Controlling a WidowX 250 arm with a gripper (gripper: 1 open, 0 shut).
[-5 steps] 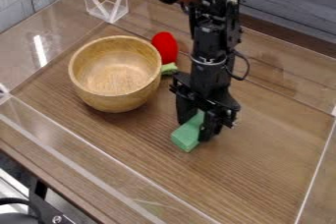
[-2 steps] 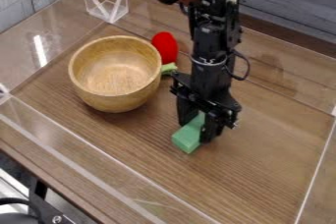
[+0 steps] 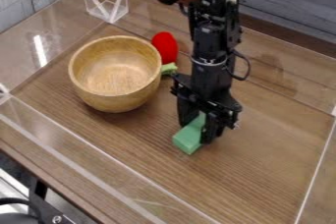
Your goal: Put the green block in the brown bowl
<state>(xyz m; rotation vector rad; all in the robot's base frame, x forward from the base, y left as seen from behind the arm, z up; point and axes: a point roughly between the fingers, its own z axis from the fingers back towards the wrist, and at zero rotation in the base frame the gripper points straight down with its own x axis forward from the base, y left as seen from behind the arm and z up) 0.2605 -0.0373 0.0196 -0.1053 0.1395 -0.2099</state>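
Nothing had visibly shifted: your gripper point(image 3: 205, 120) was closed around the green block point(image 3: 188, 140), low over the near middle of the table point(image 3: 125, 174). The brown bowl point(image 3: 116, 72), farther left, still awaited it.

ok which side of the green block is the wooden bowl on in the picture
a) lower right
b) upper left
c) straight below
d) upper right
b, since the wooden bowl sits above and to the left of the green block, which is down by the black pincer
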